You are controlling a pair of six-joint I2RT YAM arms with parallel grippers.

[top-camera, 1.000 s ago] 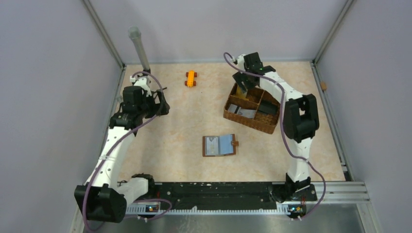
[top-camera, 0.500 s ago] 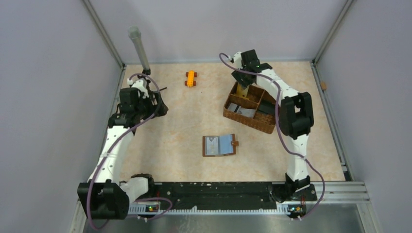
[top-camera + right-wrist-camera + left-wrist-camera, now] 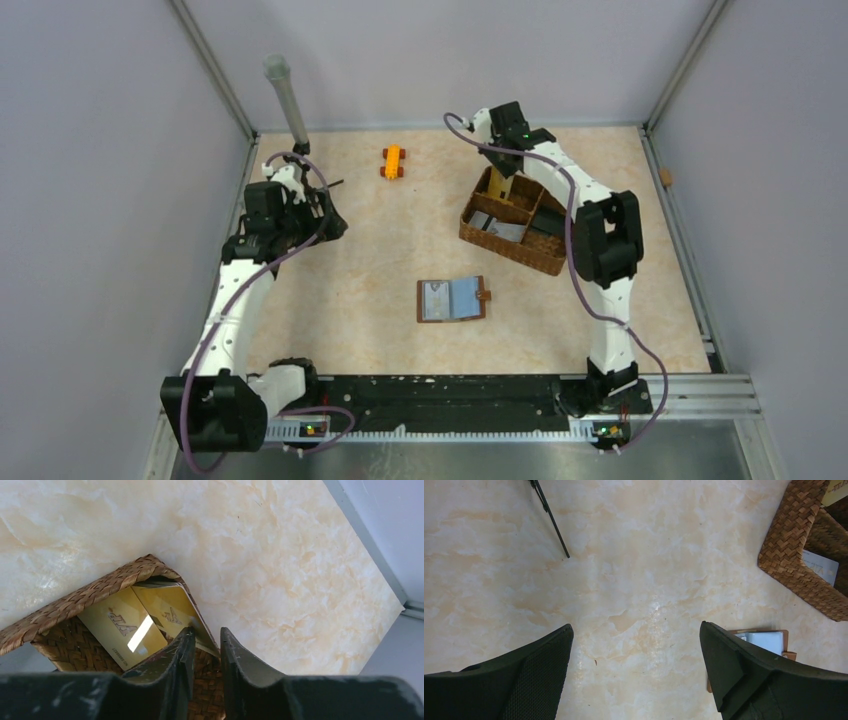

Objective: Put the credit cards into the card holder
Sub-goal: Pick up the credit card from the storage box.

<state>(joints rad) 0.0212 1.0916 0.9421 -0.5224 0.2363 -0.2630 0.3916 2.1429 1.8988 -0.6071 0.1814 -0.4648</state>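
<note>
The right gripper (image 3: 206,632) is reaching down into the far corner compartment of a brown woven basket (image 3: 75,602) on the right half of a marbled beige table (image 3: 350,260). Its two dark fingers (image 3: 186,647) are standing close together with only a narrow gap, and the edge of a gold card (image 3: 167,607) is running up between them. Whether they are actually clamping the card cannot be told. A second gold card (image 3: 122,625) is leaning just beside the first, in the same compartment. A pale grey card (image 3: 500,231) is lying in a nearer compartment.

The card holder (image 3: 452,298) is lying open and flat near the middle of the table, blue pockets facing up and snap tab pointing right, well apart from the basket and from both arms.

The left gripper (image 3: 636,627) is hanging above bare table on the left side, jaws spread wide and holding nothing. A small orange toy block (image 3: 393,161) is sitting near the far edge.
</note>
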